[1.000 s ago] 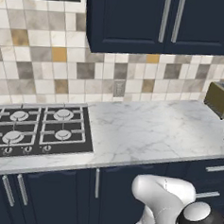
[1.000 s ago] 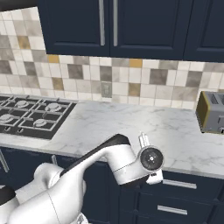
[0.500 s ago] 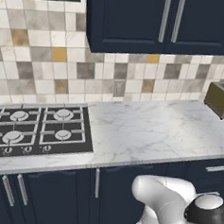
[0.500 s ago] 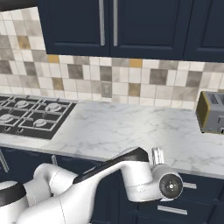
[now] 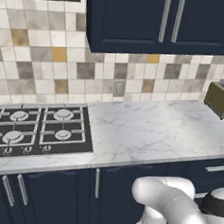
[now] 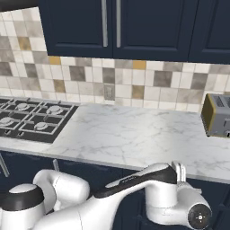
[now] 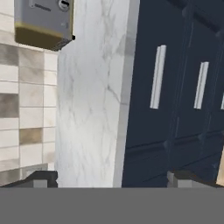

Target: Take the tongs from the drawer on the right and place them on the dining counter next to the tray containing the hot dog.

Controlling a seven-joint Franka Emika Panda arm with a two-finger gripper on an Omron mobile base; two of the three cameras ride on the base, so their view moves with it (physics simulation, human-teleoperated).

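left base view: we count one stove [image 5: 37,130] with four burners, one toaster [image 5: 221,98] and two drawers [image 5: 209,170] shut under the worktop. right base view: one toaster, four door handles. hand view: three drawer handles; gripper [image 7: 111,178] jaws apart, empty.

marble worktop [image 6: 134,134], stove [image 6: 31,119], toaster [image 6: 217,115]

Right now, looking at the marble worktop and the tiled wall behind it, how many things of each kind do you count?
stove: 1
toaster: 1
wall socket: 1
total: 3
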